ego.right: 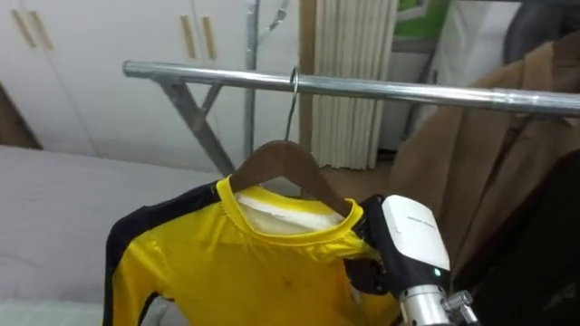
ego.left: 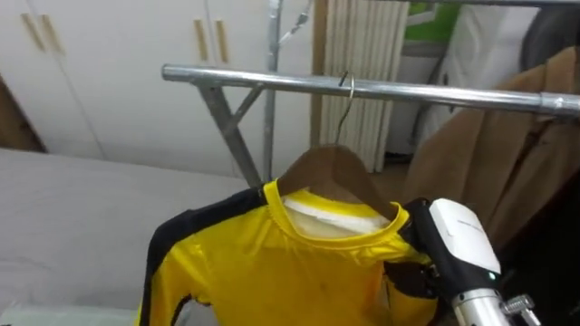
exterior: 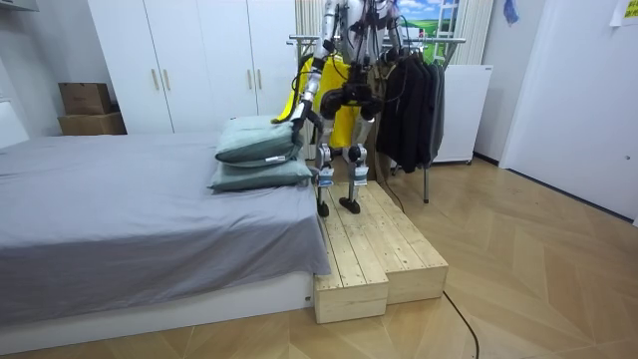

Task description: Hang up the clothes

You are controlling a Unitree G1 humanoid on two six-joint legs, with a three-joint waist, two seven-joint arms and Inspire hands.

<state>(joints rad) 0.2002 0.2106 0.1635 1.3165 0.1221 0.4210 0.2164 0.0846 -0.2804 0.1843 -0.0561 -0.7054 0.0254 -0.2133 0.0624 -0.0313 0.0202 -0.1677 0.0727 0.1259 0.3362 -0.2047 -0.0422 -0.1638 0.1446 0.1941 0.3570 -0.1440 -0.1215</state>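
one yellow shirt [ego.left: 272,272] with black sleeves sits on one wooden hanger [ego.left: 331,172], and the hanger's wire hook [ego.left: 346,91] reaches up to the one metal rail [ego.left: 272,80] and looks to be over it. the right hand [ego.left: 458,235] is at the shirt's right shoulder, against the collar edge. its white back covers the rest, but it grips the cloth. left of that hand the shirt spreads wide, and above it the rail runs bare from the hook to its free end. just right of the hand hangs one brown coat [ego.left: 489,145], so that side is crowded. in the room view the robot stands on a wooden platform [exterior: 379,249] facing the rack, one bed [exterior: 120,209] alongside. the left hand [exterior: 297,118] hangs low near two stacked pillows [exterior: 261,140]; its grip cannot be told.
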